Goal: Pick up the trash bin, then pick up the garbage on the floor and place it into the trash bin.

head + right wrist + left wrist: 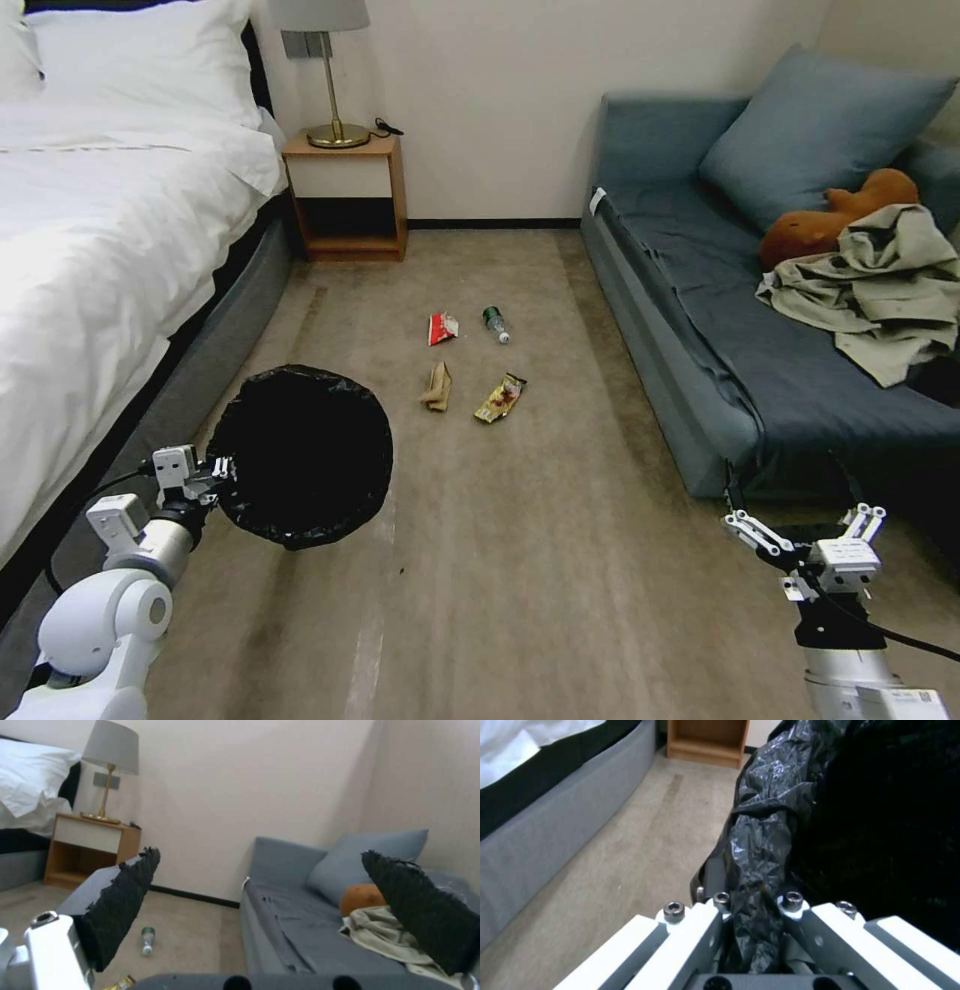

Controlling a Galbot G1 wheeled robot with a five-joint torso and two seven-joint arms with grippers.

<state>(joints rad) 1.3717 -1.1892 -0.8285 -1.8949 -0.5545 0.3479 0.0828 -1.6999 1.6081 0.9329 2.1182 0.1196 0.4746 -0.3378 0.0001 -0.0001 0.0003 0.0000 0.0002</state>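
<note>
Nearest us, our left hand [222, 470] grips the bag-lined rim of the trash bin [300, 455], holding it beside the bed [100, 250]. Our right hand [805, 528] hangs open and empty by the sofa [700, 330]. Farther off, the garbage [470, 360] lies scattered on the floor [520, 560].

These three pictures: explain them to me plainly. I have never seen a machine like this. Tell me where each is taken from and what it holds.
This is a wheeled two-armed robot. The wide picture comes from its head; the others from cameras on each wrist. Its left gripper is clamped on the trash bin, pinching the black bag at the rim. Its right gripper hangs open and empty by the sofa. On the carpet lie a red-and-white wrapper, a small bottle, crumpled tan paper and a yellow snack wrapper.
</note>
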